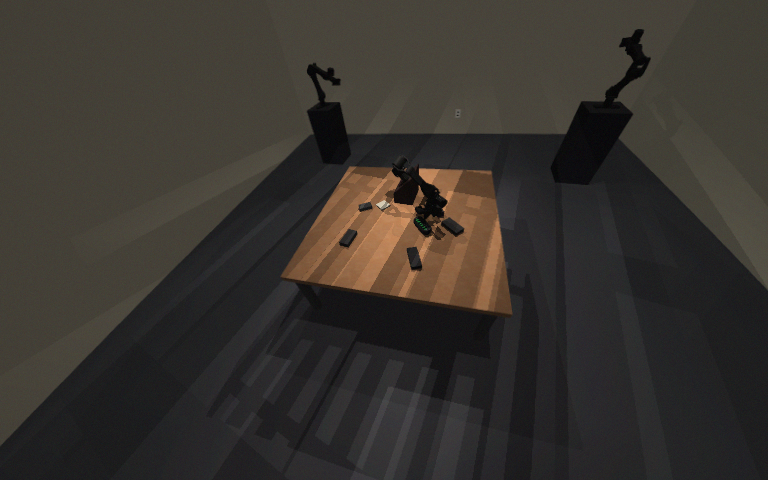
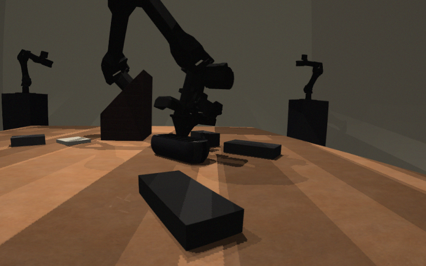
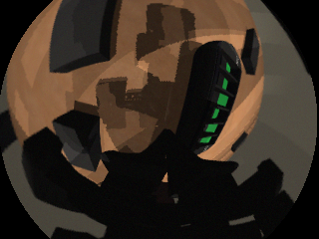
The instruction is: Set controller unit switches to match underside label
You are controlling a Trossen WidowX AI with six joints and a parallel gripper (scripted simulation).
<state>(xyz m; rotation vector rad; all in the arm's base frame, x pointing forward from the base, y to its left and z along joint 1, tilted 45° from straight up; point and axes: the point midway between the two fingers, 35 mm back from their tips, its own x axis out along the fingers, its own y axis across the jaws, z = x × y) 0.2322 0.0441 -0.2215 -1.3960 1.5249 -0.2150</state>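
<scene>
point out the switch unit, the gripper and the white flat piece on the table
switch unit (image 2: 178,150), exterior view, on its rounded dark side wall
gripper (image 2: 183,131), exterior view, at the shut fingertips just behind the unit
white flat piece (image 2: 72,139), exterior view, on its pale top face

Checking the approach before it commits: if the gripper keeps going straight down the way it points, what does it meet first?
Most likely the table just beside the controller unit: the shut gripper points down past the unit, not over its switch row. Whether there is contact yet is unclear.
</scene>
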